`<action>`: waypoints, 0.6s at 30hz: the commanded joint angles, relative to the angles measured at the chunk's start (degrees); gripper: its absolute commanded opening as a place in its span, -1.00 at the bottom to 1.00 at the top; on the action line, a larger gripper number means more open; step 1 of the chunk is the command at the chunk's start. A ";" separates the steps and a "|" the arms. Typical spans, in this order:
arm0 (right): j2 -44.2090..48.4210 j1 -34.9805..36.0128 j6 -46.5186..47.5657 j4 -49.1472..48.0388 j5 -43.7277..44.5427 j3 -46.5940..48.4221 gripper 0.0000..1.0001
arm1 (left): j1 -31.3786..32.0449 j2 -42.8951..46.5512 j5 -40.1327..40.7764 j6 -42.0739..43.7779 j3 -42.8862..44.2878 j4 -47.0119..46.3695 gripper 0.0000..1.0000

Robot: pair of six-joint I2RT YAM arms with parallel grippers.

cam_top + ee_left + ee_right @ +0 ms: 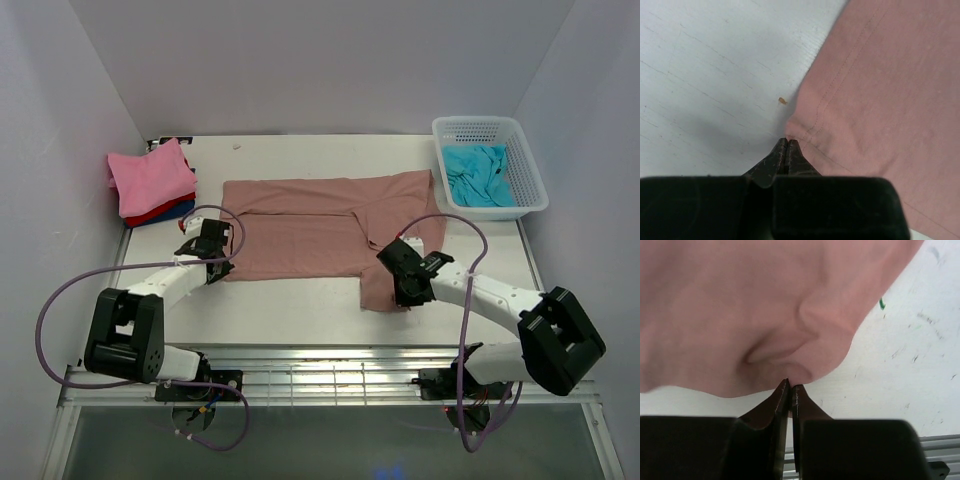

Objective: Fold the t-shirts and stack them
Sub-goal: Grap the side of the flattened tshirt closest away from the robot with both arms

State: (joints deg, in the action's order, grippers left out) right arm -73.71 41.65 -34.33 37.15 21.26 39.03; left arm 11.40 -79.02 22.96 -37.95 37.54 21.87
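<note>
LAB COUNTER, TOP VIEW: A white counter, scuffed and speckled, sits in a booth w/ plain pale walls on three sides. A slotted metal rail runs along its near edge. Spread flat mid-counter is the large rose-brown t-shirt, one part reaching toward the near edge at center-right.

The left claw has its jaws together, pinching the shirt's near-left hem corner, where the cloth puckers. The right claw is also clamped on the rose-brown t-shirt, w/ a bunched fold gathered at its tips.

At the far-left corner sits a folded stack: pink t-shirt on top, red t-shirt under it, dark blue t-shirt at the bottom. Far right, a white lattice basket holds a crumpled turquoise t-shirt. Purple cables loop off both arms.

The left wrist view shows a tiny tan speck beside the hem; what it is can't be told. The right wrist view shows a small green mark on the counter. The red and blue shirts show as edges only. In the top view the arms cover both pinch points.
</note>
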 commanded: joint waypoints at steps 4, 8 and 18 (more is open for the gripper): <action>-6.88 -2.18 5.14 -0.41 8.00 13.43 -0.85 | -0.59 -0.16 -2.31 1.21 5.17 -2.09 -1.00; -10.48 -5.17 8.56 -0.50 9.15 19.50 -0.85 | -1.46 -1.48 -2.74 2.01 7.98 -2.79 -1.00; -21.98 -16.77 17.79 -1.81 6.79 33.56 -0.85 | -5.59 -10.53 -6.17 3.50 16.33 -4.03 -1.00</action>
State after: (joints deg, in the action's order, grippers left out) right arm -93.38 27.42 -20.97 36.69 28.14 68.14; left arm 7.05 -88.18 18.37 -35.35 51.22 18.87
